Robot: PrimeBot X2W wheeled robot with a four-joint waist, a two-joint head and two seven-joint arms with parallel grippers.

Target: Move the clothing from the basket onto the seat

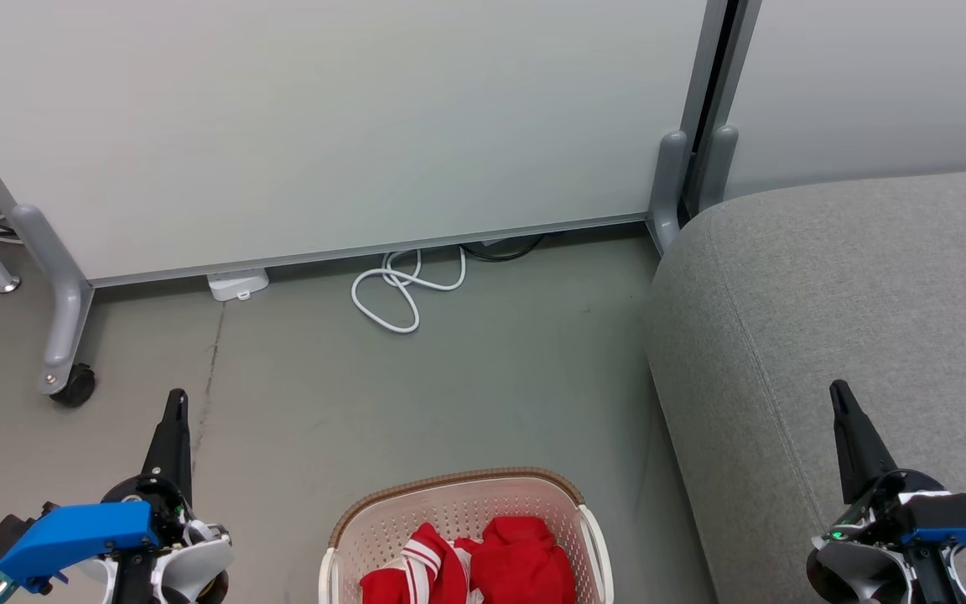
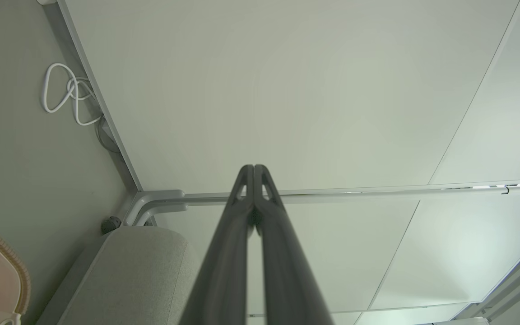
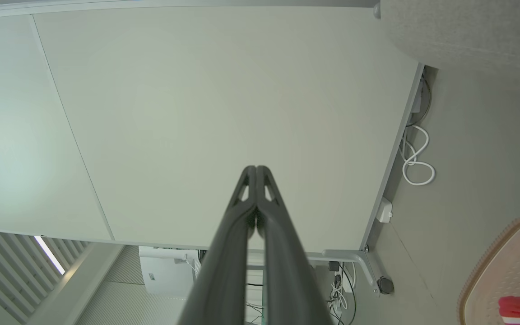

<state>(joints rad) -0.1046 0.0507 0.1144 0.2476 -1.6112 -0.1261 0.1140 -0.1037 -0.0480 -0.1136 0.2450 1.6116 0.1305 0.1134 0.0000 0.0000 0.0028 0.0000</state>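
Laundry post, quick one. The clothing [image 1: 483, 562] sits bunched in the bottom of the basket [image 1: 466, 481], near us on the floor [image 1: 466, 377]. The striped piece [image 1: 420, 560] is on the left, the plain red piece [image 1: 529, 549] on the right, and the two are touching.

Handling-wise, we reckon this stuff is light, soft and floppy. It'll sag and dangle once lifted, no stiffness to lean on. Best bet looks like pinching a raised fold on top of the plain red heap, deep enough that the cloth doesn't slide out. Since the pieces lie against each other, one could drag the other along, and the basket looks light enough to shift if fabric snags.

Our left pincer [image 1: 174, 411] hovers over bare floor left of the basket, fingers pressed together, nothing in them. Our right pincer [image 1: 843, 404] is also pressed together and empty, hanging over the near part of the seat [image 1: 852, 285].

The seat is big, grey and cushy, just right of the basket, so landing room is plenty. On the far side stands a pale partition panel [image 1: 366, 126] on a caster [image 1: 74, 387], with a white cable [image 1: 399, 289] looped on the floor below it.
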